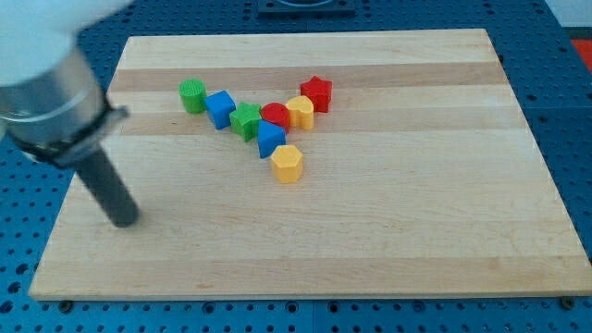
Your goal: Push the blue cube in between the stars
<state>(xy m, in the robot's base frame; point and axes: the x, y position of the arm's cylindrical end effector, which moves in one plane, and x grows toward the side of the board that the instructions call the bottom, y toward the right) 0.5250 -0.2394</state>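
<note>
Bench (370, 240): a pale wooden board on a blue perforated surface; it carries all the blocks in one cluster near the middle of its top half.

Arm: the large blurred grey body is at the bench's left edge, and the dark rod goes down from it toward the bottom-left corner.

Hand: there is none on this arm, so nothing opens or closes and nothing is held; my tip (123, 222) rests on the bench, well apart from every block.

Blue cube (220, 108): it lies toward the bench's top edge, left of centre, between the green cylinder (192, 95) on its left and the green star (245, 121) on its right, just beside both.

Stars: the red star (315, 93) is the block nearest the top-right corner in the cluster; the green star is well to its left.

Between the stars: the red cylinder (275, 115) and a yellow block (300, 111) already fill this gap.

Other blocks: a second blue block (270, 139), whose shape I cannot tell, and a yellow block (288, 163) lie below the gap.

Key relation: the blue cube lies up and to the right of my tip, far away, and it is on the wrong side of the green star.

Next move, as I judge: my tip must travel around to the cube's left side; a straight push right risks moving the green star too.

Writing: no brand, label or text is readable.
</note>
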